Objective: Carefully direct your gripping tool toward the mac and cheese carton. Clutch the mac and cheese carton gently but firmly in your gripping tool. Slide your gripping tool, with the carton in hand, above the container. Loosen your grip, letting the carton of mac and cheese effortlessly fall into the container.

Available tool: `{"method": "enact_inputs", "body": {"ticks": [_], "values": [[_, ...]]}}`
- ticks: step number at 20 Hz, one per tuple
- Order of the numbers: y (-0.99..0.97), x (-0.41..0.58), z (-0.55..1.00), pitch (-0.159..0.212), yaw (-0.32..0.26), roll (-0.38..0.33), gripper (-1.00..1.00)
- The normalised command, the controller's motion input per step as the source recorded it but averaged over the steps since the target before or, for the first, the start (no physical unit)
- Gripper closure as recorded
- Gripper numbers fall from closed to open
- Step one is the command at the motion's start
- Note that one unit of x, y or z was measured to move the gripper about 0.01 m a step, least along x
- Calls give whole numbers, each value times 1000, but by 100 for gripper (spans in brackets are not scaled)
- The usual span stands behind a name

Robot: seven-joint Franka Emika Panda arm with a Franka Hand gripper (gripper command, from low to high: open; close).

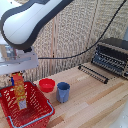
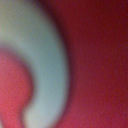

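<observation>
In the exterior view the gripping tool (image 1: 16, 76) hangs from the white arm over the red mesh container (image 1: 36, 111) at the exterior view's left. It grips the top of the orange-yellow mac and cheese carton (image 1: 20, 92). The carton hangs upright, with its lower part down inside the container, below the rim. I cannot tell whether it touches the container's floor. The wrist view is a close blur of red with a pale grey-blue curved band (image 2: 47, 60). Neither the carton nor the fingers can be made out there.
A small red bowl (image 1: 47, 85) and a blue cup (image 1: 63, 92) stand on the wooden table just to the exterior view's right of the container. A toaster oven (image 1: 112, 56) with its door (image 1: 93, 73) folded down sits at the back right. A black cable runs across the backdrop.
</observation>
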Motion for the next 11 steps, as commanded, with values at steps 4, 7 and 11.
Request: {"method": "enact_inputs", "body": {"ticks": [4,7,11], "values": [[-4,68,236,52,-5,-12,-100],[0,127,597,103,-30,-27,-100],[1,159,519,117,-26,-3,-100]]}}
